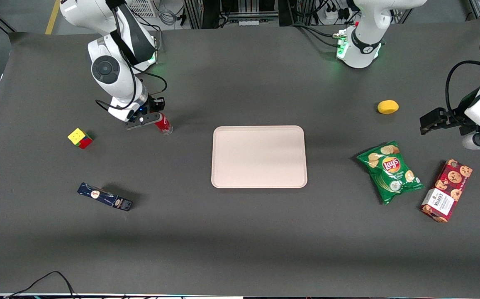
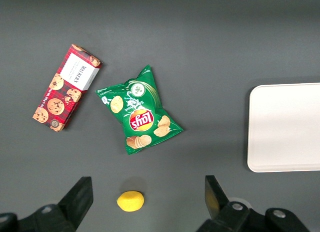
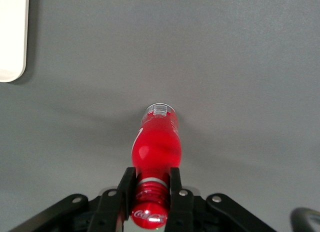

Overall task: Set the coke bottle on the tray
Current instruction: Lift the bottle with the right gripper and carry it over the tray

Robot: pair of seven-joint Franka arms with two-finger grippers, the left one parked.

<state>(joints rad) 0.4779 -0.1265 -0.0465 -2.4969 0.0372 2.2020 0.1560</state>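
Observation:
The coke bottle (image 1: pixel 163 123) is a slim red bottle with a red cap, upright, its silvery base at or just above the table. My right gripper (image 1: pixel 155 117) is shut on its neck just under the cap. In the right wrist view the gripper (image 3: pixel 150 178) has both black fingers (image 3: pixel 127 184) pressed against the bottle (image 3: pixel 156 144), whose body points away from the camera. The pale pinkish-beige tray (image 1: pixel 259 156) lies flat mid-table, apart from the bottle toward the parked arm's end, with nothing on it. One rounded corner of the tray (image 3: pixel 11 36) shows in the wrist view.
A Rubik's cube (image 1: pixel 80 138) sits beside the gripper, toward the working arm's end. A dark blue box (image 1: pixel 104 197) lies nearer the front camera. Toward the parked arm's end lie a lemon (image 1: pixel 388 106), a green chips bag (image 1: pixel 390 171) and a cookie box (image 1: pixel 447 190).

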